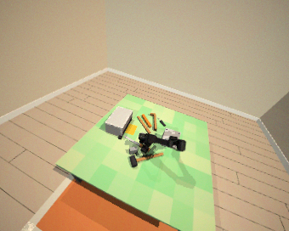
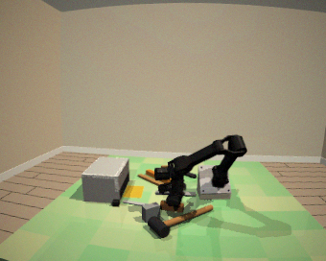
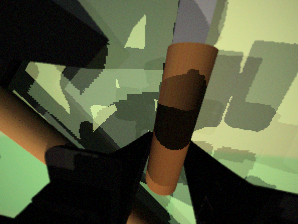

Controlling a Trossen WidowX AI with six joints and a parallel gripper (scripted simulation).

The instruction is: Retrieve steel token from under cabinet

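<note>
My gripper (image 1: 145, 149) (image 2: 173, 203) (image 3: 167, 138) is low over the table, shut on the orange-brown handle (image 3: 181, 67) of a tool. A grey shaft (image 3: 194, 21) runs from the handle out of the top of the wrist view. A thin grey rod (image 1: 132, 141) (image 2: 134, 203), seemingly this shaft, points towards the pale cabinet (image 1: 119, 121) (image 2: 104, 181). The yellow marked area (image 1: 131, 129) (image 2: 134, 192) lies in front of the cabinet. The steel token cannot be made out; the vent slots are not discernible.
A grey block (image 1: 133, 150) (image 2: 151, 212) and a black-headed mallet (image 1: 133, 161) (image 2: 158, 226) lie near the gripper. A small black block (image 1: 120, 137) (image 2: 115, 202) is by the cabinet's front corner. Several orange-handled things (image 1: 155, 122) lie behind the arm. The robot's base (image 2: 215, 193) is at the right.
</note>
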